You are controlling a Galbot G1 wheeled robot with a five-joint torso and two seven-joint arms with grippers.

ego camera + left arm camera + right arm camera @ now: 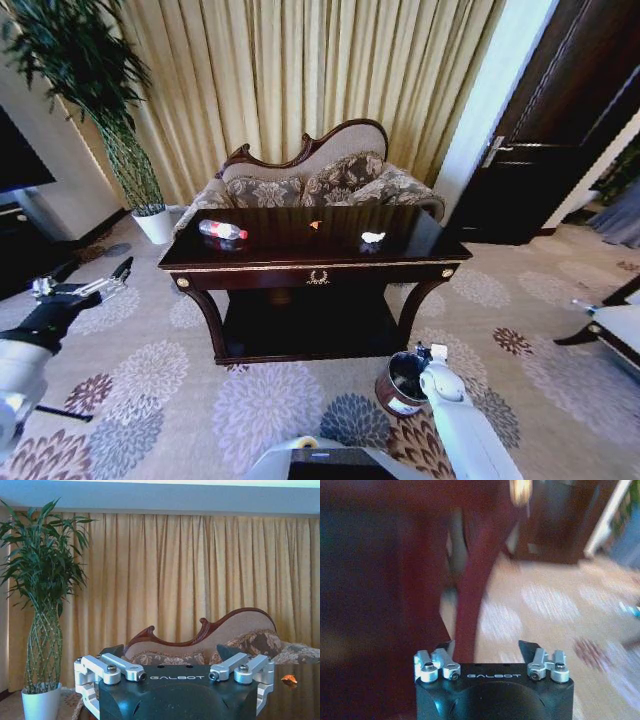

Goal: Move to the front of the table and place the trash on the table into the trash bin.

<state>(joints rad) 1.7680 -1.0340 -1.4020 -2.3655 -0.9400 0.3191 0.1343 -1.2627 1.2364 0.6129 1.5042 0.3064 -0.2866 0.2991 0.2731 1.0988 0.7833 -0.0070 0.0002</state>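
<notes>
Left tool (118, 271): held out to the left of the counter, well apart from it, well above its top; fingers spread, nothing between them. Its wrist view looks across the counter top toward the sofa (210, 640).
Counter (318, 264): dark glossy top with gold trim, straight ahead of the robot, sofa close behind it.
Bottle (222, 230): lies on its side near the counter's left end. Clear plastic, red label; judged light and stiff enough to hold, but round, smooth and apt to roll. Best taken across the middle of the barrel, at the label.
Orange scrap (315, 225): small, mid-counter toward the back edge. Judged near weightless and flat; needs a fingertip pinch low against the glossy top.
White paper (373, 238): crumpled, right of centre. Soft, light, will compress; any raised fold serves as a hold.
Trash bin (403, 383): on the carpet by the counter's right front leg, mouth open upward.
Right tool (428, 352): low, just beside the bin's rim; fingers parted and empty. Whether it touches the rim is uncertain, its wrist view being blurred.
</notes>
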